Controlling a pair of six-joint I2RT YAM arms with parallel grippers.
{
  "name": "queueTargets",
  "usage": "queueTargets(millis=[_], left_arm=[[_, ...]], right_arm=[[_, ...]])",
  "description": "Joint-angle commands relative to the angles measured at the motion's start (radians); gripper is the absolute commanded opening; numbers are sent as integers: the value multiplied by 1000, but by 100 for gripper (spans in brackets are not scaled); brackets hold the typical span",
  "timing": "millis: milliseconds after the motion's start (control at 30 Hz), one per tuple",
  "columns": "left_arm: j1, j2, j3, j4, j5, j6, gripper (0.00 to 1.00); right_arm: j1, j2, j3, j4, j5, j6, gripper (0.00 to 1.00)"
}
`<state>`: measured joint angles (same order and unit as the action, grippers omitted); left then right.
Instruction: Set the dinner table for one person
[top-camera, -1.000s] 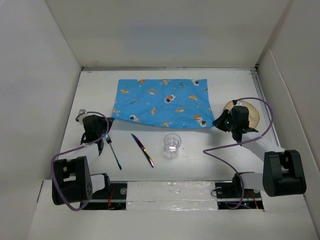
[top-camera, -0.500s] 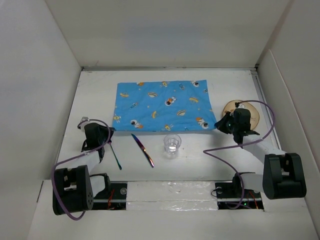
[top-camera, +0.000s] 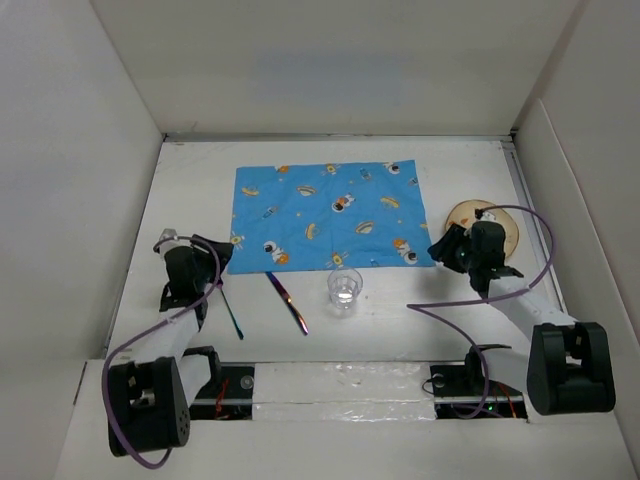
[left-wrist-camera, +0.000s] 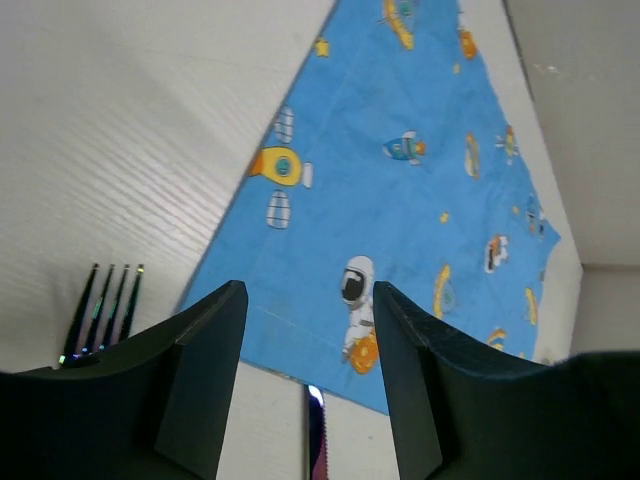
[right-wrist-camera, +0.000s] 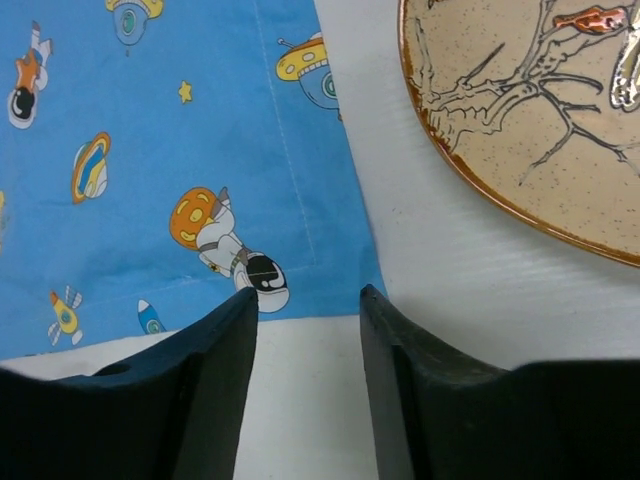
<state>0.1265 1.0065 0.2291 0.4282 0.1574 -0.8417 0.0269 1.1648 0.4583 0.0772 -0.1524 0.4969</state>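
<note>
Boxed in by plain white panels: back panel (top-camera: 330, 60), left panel (top-camera: 60, 200), right panel (top-camera: 590, 170), upright around a matte white counter (top-camera: 470, 180). Softly, evenly lit.

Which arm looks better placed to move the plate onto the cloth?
Right, probably: the right gripper is open beside the plate, at the cloth's corner; the left gripper is across the cloth, by the fork.

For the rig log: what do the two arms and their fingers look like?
Both the left arm and right arm have white links between chunky black joint housings. A thin purple cable loops loosely along each. The fingers are matte black, broad and blunt-tipped. No markings show.
</note>
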Motion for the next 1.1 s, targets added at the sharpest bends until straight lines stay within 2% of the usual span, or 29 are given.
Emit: queueTargets(millis=[0, 100, 167, 200, 233, 300, 333, 367, 433, 500, 533, 633, 733, 933, 1067], left_arm=[[-2, -127, 71, -12, 68, 4, 50], [-47, -253, 136, -61, 118, 12, 43], [-47, -310, 205, -83, 194, 15, 34], [-47, -366, 251, -92, 277, 21, 27], [-47, -409, 306, -121, 357, 38, 11], [-47, -446, 340, -201, 413, 93, 7], [-47, -463, 410, -256, 427, 133, 0], [-47, -476, 436, -354, 441, 210, 0], [-71, -500, 510, -457, 443, 303, 2], [-97, -494, 527, -549, 432, 412, 13], [-97, -485, 544, -577, 441, 450, 26], [-128, -508, 514, -611, 430, 489, 36], [-148, -514, 489, -612, 401, 497, 37], [-205, -531, 519, -637, 357, 520, 37], [-214, -556, 520, -655, 338, 523, 37]], right_arm=[[-10, -49, 71, -43, 22, -6, 54], [-10, -117, 112, -101, 42, 8, 57], [-10, -184, 144, -129, 146, 14, 61], [-21, -206, 149, -148, 207, 23, 64], [-42, -249, 148, -165, 366, 43, 75], [-57, -261, 135, -171, 407, 66, 79], [-76, -267, 129, -174, 466, 80, 87], [-122, -272, 114, -174, 484, 94, 90], [-178, -264, 100, -178, 499, 133, 90], [-267, -232, 74, -147, 488, 146, 88], [-301, -214, 75, -148, 458, 147, 84], [-402, -110, 106, -157, 401, 141, 82], [-449, 30, 150, -183, 338, 146, 81], [-449, 160, 172, -156, 209, 222, 73], [-449, 193, 183, -129, 189, 270, 67]])
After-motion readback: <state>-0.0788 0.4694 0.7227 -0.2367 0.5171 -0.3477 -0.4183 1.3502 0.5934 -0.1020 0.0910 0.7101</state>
